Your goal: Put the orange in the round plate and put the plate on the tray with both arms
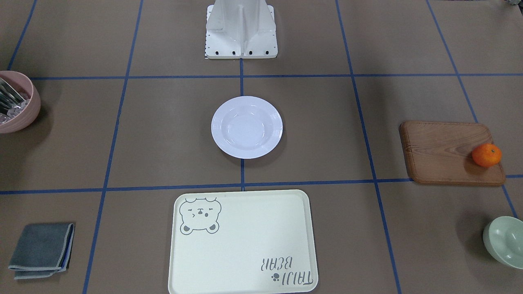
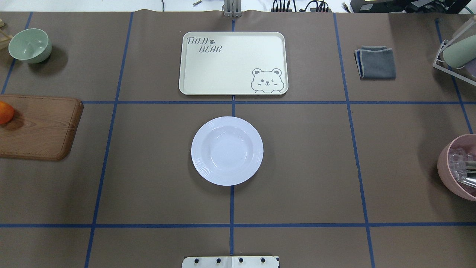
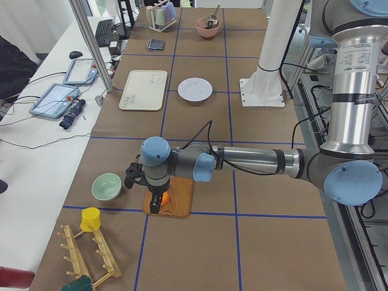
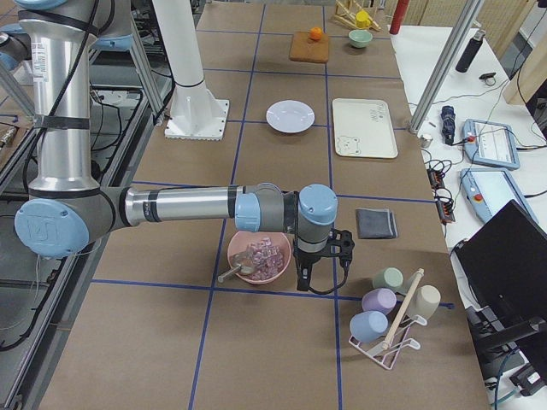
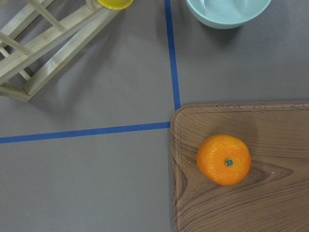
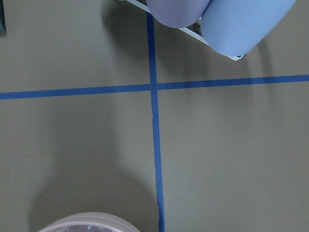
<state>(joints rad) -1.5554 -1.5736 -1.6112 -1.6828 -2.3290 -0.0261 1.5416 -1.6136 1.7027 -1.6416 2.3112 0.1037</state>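
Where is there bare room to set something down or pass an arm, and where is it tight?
The tray is bare all over. Open table lies either side of the round plate, toward the wooden board and toward the pink bowl. Tight spot: the board's end, where the orange sits under the left gripper, green bowl close by.

I'm seeing a bright orange mandarin (image 1: 486,155), brown wood-grain board (image 1: 441,153), glossy white plate (image 1: 246,127), cream tray (image 1: 245,237) (grey bear doodle, grey lettering), and a brown table (image 1: 163,139) gridded with blue tape (image 1: 163,76).
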